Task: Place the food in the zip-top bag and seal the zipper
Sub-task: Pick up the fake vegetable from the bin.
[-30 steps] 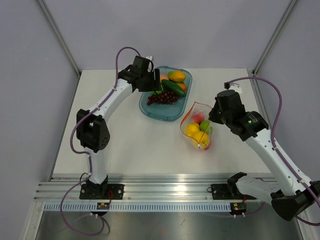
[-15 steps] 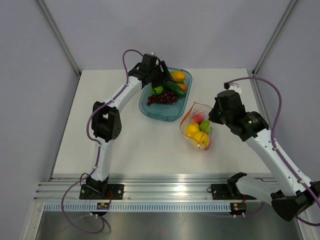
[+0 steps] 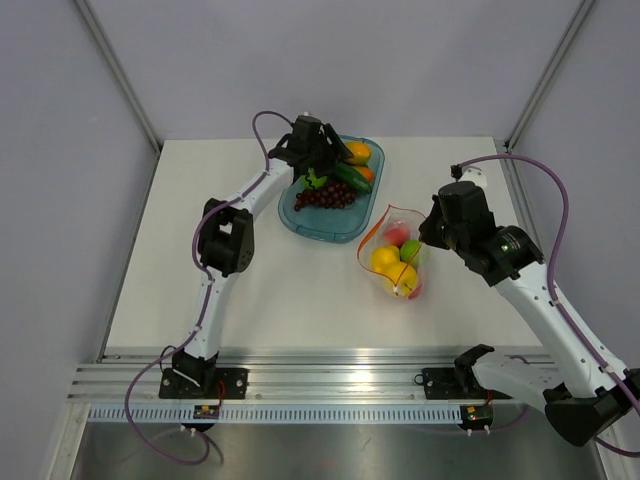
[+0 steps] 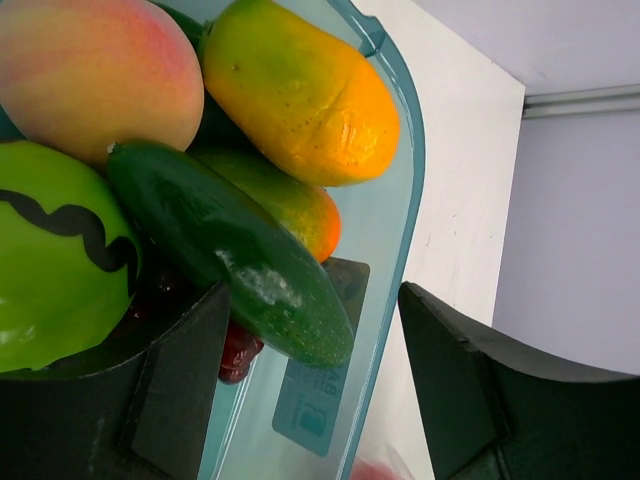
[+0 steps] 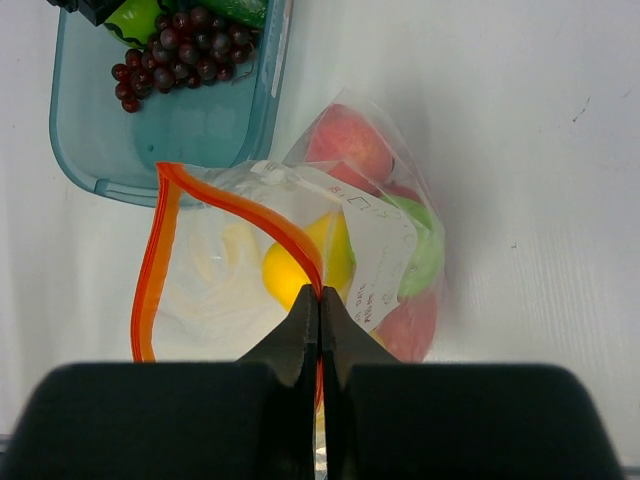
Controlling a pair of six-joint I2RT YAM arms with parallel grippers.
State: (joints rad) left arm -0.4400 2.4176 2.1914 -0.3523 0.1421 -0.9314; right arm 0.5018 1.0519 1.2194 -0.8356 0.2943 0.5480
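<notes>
Our left jaws stand apart above the tray (image 4: 375, 230), with one end of the cucumber (image 4: 230, 250) between them. Our right jaws are clamped on the zipper (image 5: 240, 214) of the zip-top bag (image 5: 380, 250).

Label (image 5: 368, 245) on the zip-top bag (image 5: 205, 275) and tray sticker (image 4: 312, 418) are illegible.

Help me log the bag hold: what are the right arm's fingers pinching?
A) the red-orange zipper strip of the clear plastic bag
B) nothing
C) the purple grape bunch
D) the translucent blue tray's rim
A: in the right wrist view the fingers are shut on the red-orange zipper strip at the clear plastic bag's mouth.
</notes>
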